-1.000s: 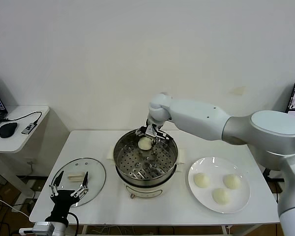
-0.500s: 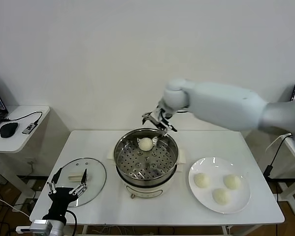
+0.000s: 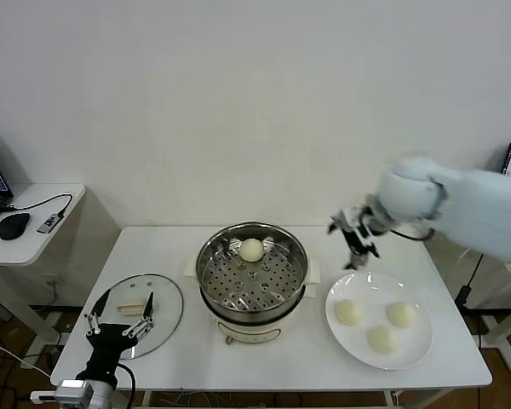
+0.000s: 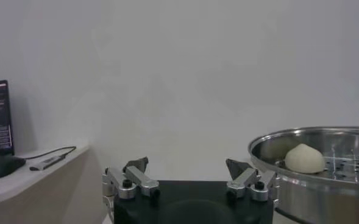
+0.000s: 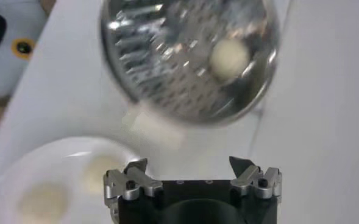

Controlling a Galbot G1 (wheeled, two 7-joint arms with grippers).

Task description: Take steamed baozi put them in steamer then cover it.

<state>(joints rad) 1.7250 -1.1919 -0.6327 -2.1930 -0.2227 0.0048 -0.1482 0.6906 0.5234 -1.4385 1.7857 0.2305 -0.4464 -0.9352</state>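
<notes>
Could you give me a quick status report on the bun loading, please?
Right gripper open, empty, above plate. Left gripper open, parked by lid. One bun in steamer, three on plate. Nothing in the way.

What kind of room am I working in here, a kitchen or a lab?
Likely a lab or office test bay, not a kitchen: bare white wall, folding white table holding the steamer, and a side desk with a computer mouse.
</notes>
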